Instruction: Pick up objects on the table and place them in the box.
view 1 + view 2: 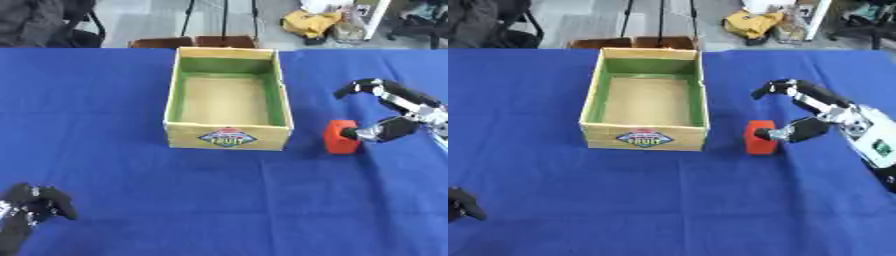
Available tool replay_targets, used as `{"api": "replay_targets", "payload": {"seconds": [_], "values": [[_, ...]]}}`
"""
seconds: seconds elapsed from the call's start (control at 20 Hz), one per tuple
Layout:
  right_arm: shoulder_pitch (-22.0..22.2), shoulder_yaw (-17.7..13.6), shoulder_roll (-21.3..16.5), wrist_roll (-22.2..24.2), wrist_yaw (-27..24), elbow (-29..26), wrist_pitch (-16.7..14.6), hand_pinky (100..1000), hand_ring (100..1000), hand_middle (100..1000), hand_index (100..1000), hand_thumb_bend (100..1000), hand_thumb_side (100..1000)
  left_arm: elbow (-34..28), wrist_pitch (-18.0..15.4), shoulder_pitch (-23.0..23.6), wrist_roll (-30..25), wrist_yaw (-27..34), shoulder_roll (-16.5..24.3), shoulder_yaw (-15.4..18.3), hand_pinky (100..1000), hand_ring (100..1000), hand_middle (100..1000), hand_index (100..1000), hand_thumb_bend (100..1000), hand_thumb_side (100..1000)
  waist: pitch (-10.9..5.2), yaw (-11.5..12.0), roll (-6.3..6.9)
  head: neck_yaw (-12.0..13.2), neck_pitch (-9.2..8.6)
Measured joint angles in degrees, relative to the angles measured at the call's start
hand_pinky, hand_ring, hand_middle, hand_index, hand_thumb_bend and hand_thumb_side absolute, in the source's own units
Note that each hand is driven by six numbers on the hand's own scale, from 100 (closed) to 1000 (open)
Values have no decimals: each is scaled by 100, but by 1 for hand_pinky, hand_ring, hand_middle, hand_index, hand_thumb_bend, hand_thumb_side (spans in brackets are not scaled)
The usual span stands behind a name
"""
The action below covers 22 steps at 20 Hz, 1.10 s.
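An open wooden box [227, 137] with green inner walls and a fruit label on its front stands mid-table; I see nothing inside it. A red block [339, 136] stands on the blue cloth just right of the box's front right corner. My right hand [408, 107] comes in from the right and is open. Its thumb [383, 130] reaches across in front of the block, while its fingers [366, 86] arch above and behind the block without touching it. My left hand [31, 204] rests low at the bottom left corner, fingers relaxed, holding nothing.
The blue cloth [219, 200] covers the whole table. Beyond the far edge are two brown chair backs [194, 42], a yellow bag [311, 22] on the floor and dark chair legs.
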Motion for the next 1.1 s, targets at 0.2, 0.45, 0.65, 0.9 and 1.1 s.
{"api": "replay_targets", "payload": {"seconds": [0.2, 0.45, 0.65, 0.9, 1.1], "values": [[31, 0, 15, 18, 68, 89, -10, 867, 860, 747, 866, 539, 603, -14, -10, -13, -7, 17, 0, 0, 628, 564, 508, 655, 224, 1000, 17, 67, 22, -2, 0], [56, -3, 32, 22, 124, 192, -13, 867, 860, 746, 866, 541, 608, -17, -15, -37, -8, 26, 0, 0, 628, 563, 508, 655, 224, 1000, 21, 111, 34, -2, -1], [58, -3, 63, 45, 151, 247, -35, 867, 860, 746, 866, 543, 612, -17, -15, -44, -8, 29, 0, -1, 628, 563, 508, 655, 225, 1000, 31, 112, 35, -3, -1], [59, -3, 80, 69, 181, 288, -59, 866, 860, 745, 865, 543, 612, -18, -15, -45, -8, 39, 0, -1, 629, 563, 507, 654, 226, 1000, 34, 119, 37, -5, -1], [74, -3, 112, 94, 201, 326, -64, 865, 859, 746, 866, 544, 617, -18, -16, -45, -8, 41, 0, -1, 629, 562, 507, 654, 226, 1000, 41, 120, 38, -5, -1]]}}
